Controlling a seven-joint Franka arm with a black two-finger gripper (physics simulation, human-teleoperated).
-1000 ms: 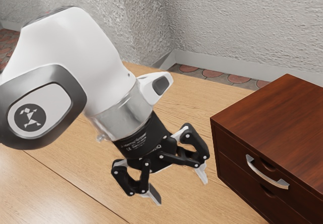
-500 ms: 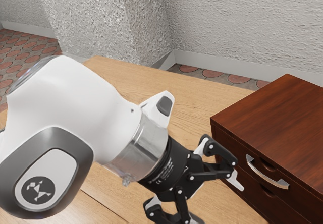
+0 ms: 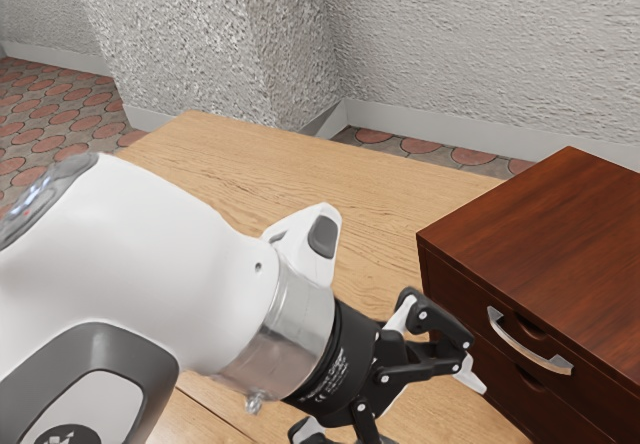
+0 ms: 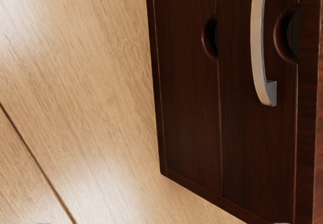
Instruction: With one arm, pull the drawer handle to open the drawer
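A dark red-brown wooden cabinet (image 3: 560, 224) stands on the table at the exterior view's right. Its drawer fronts sit flush with the frame. A curved silver handle (image 3: 528, 342) is mounted on the upper drawer front. My black gripper (image 3: 420, 409) hangs low over the table just to the exterior view's left of the cabinet, open, with nothing between its fingers. One white-tipped finger (image 3: 468, 372) points at the cabinet front, a little short of the handle. The wrist view looks at the drawer front (image 4: 192, 108) and the handle (image 4: 261, 47) from close by.
The light wooden table (image 3: 300, 184) stretches behind and under the arm. Rough grey walls enclose the back, with a tiled floor (image 3: 60, 114) at the exterior view's left. My white arm (image 3: 150, 284) covers the lower left of that view.
My arm has dropped lower and swung toward the cabinet. The gripper moved down and to the exterior view's right, and its upper finger now nears the handle. It stays open.
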